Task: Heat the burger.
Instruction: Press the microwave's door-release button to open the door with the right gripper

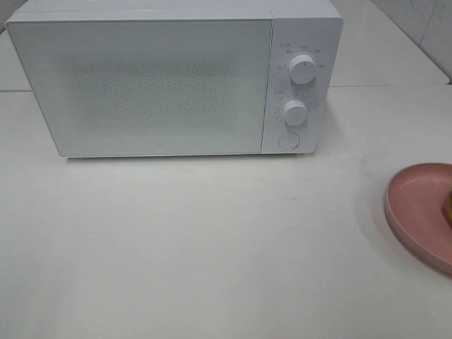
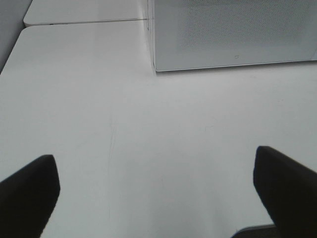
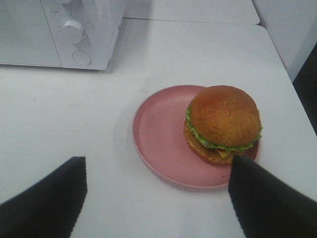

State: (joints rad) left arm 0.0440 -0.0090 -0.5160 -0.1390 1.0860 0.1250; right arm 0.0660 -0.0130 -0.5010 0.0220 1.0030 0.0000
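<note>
High camera, microwave: a white microwave (image 1: 155, 78) stands at the back of the white table (image 1: 198, 240), door shut and facing the room.
High camera, controls: on its right-hand panel sit an upper knob (image 1: 302, 68), a lower knob (image 1: 294, 111) and below them a round button (image 1: 288, 140).
High camera, plate: a pink plate (image 1: 417, 205) lies at the right edge of the table, well apart from the microwave and cut off by the edge of the picture.
High camera, burger: only a thin golden-brown sliver of the burger (image 1: 448, 206) peeks in on that plate.
High camera, arms: neither arm shows from here.
Left wrist camera, hand: the left gripper (image 2: 154, 161) has its two dark fingers (image 2: 29, 193) spread wide apart, with nothing but bare table (image 2: 99, 99) between them.
Left wrist camera, surroundings: the lower left front corner of the microwave (image 2: 233, 34) lies ahead of the gripper, well apart from it.
Right wrist camera, hand: the right gripper (image 3: 157, 166) is also spread, its dark fingers (image 3: 49, 203) gripping nothing.
Right wrist camera, burger: the burger (image 3: 224, 121) sits upright on the pink plate (image 3: 158, 134), off-centre toward the side away from the microwave, its glossy bun on top, frilly lettuce and a pale tan bottom bun below.
Right wrist camera, closeness: one finger overlaps the plate's rim just beside the burger; I cannot tell if it touches.
Right wrist camera, background: the microwave's control panel (image 3: 81, 29) is beyond the plate.
</note>
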